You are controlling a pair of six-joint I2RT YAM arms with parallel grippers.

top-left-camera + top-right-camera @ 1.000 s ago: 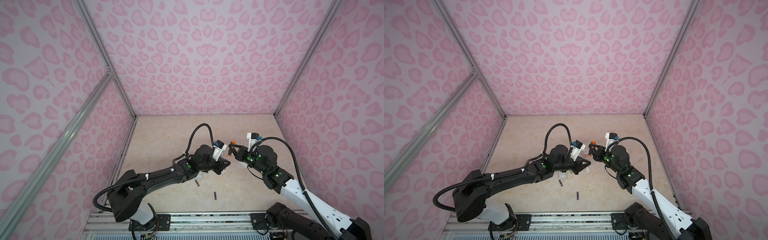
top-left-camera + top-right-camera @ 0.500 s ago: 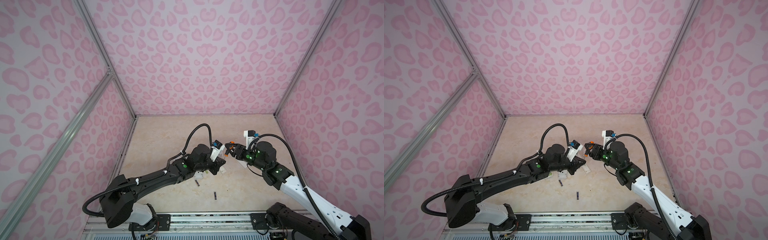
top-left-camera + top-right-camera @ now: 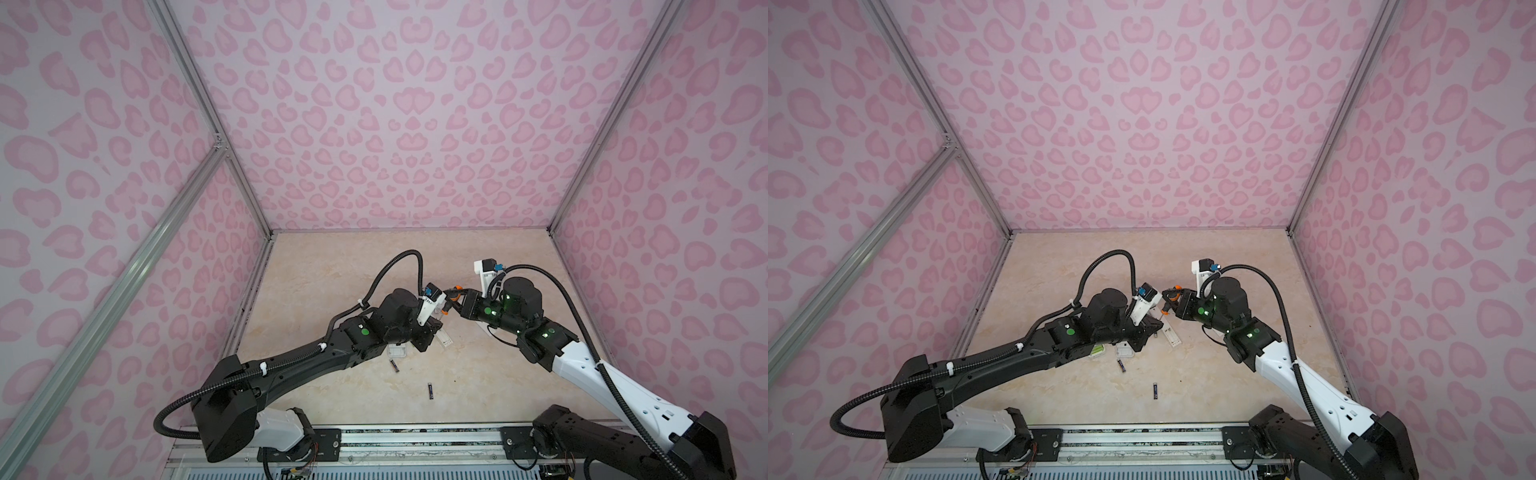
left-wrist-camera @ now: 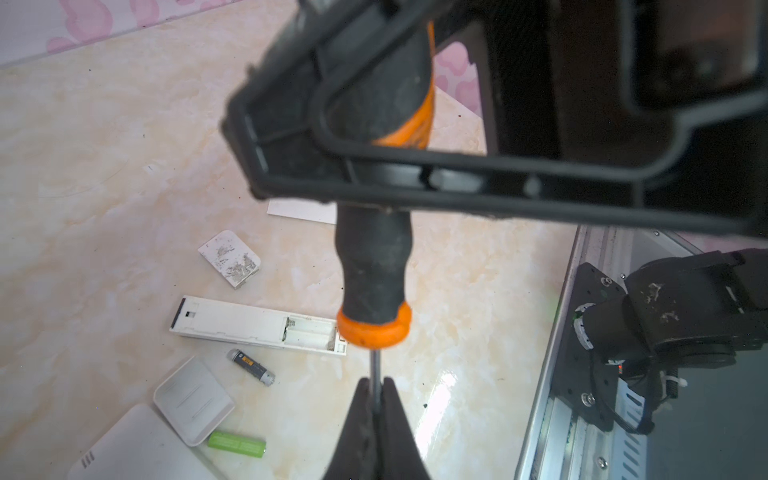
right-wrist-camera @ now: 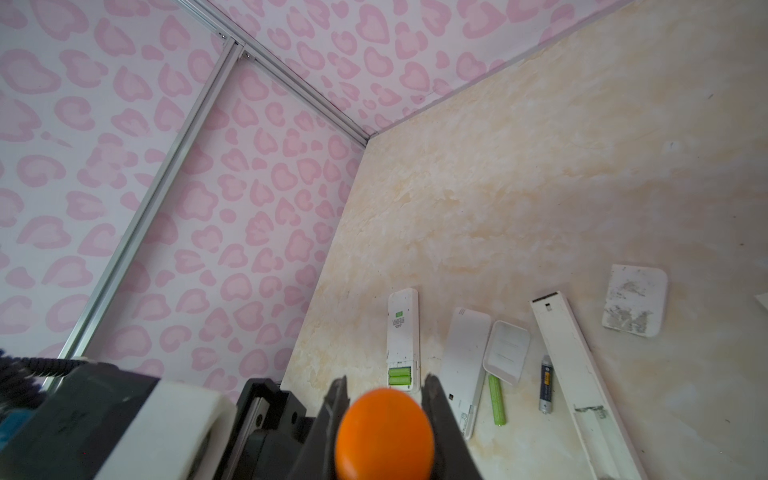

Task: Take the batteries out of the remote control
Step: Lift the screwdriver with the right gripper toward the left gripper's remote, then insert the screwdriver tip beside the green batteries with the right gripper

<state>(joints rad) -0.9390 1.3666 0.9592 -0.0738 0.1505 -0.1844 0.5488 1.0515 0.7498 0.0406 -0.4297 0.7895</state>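
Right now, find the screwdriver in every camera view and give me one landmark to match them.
In both top views: the screwdriver is held above the middle of the table, orange ends showing.
Left wrist: its handle fills the centre; the left gripper pinches the shaft.
Right wrist: only the orange butt, clamped in the right gripper.
Shared landmark: the slim, longest white remote on the table.

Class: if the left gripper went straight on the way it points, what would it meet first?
Probably the orange collar of the screwdriver, just ahead of the left gripper pinching its shaft; depth is unclear. Beyond sits the right gripper.
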